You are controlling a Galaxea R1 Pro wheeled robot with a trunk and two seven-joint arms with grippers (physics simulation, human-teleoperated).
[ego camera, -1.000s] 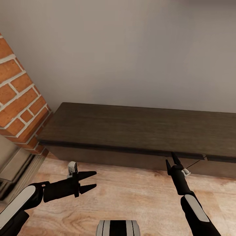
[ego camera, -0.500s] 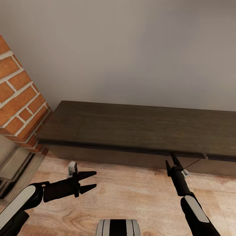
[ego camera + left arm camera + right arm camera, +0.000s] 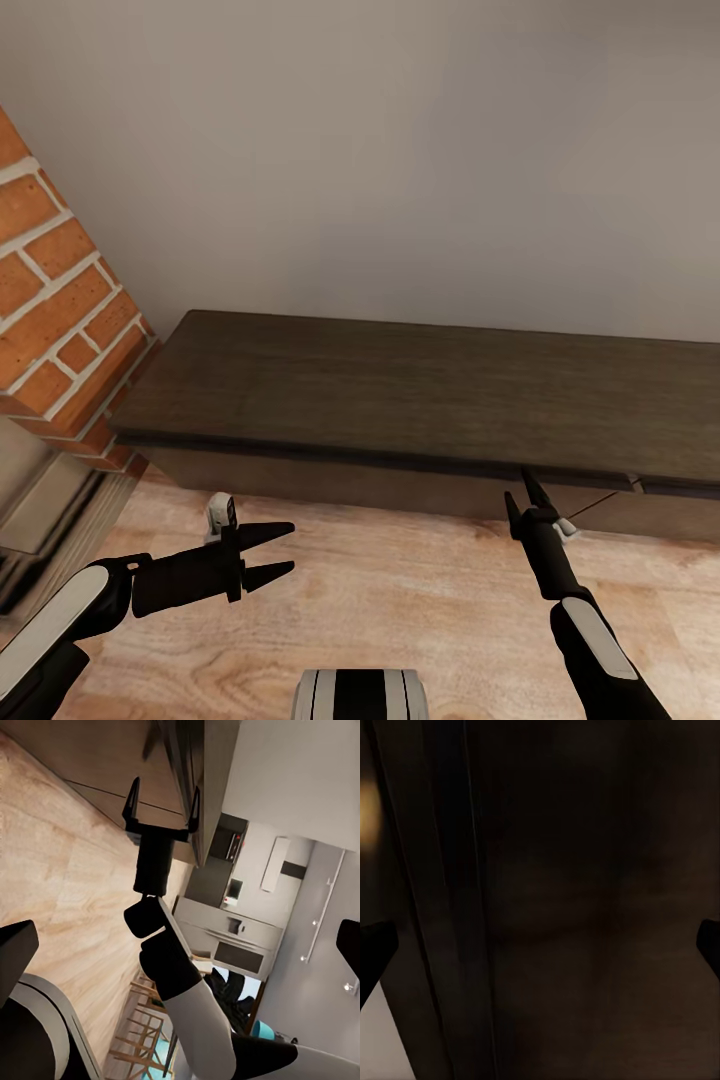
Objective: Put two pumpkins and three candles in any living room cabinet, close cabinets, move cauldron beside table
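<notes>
the right claw (image 3: 524,487) is raised to the front of the cabinet (image 3: 400,390), its two fingers apart and empty, the tips just under the overhanging top edge, close against the drawer front. just to the claw's right a thin gap shows between two drawer fronts; whether one stands slightly ajar i cannot tell. in the right wrist view the dark wood of the cabinet (image 3: 555,900) lies right ahead of the claw, very close.

the left claw (image 3: 278,552) hangs low over the wooden floor (image 3: 400,600), fingers apart, holding nothing, well short of the cabinet and pointing sideways towards the right arm. in the left wrist view the right claw (image 3: 163,801) shows spread wide beside the cabinet's front edge.

the step in hand looks like working a drawer, either opening it for loading or pushing it shut; which one i cannot say. next the right claw would need to catch the drawer's top lip and move straight, square to the front, so the drawer slides without jamming.
</notes>
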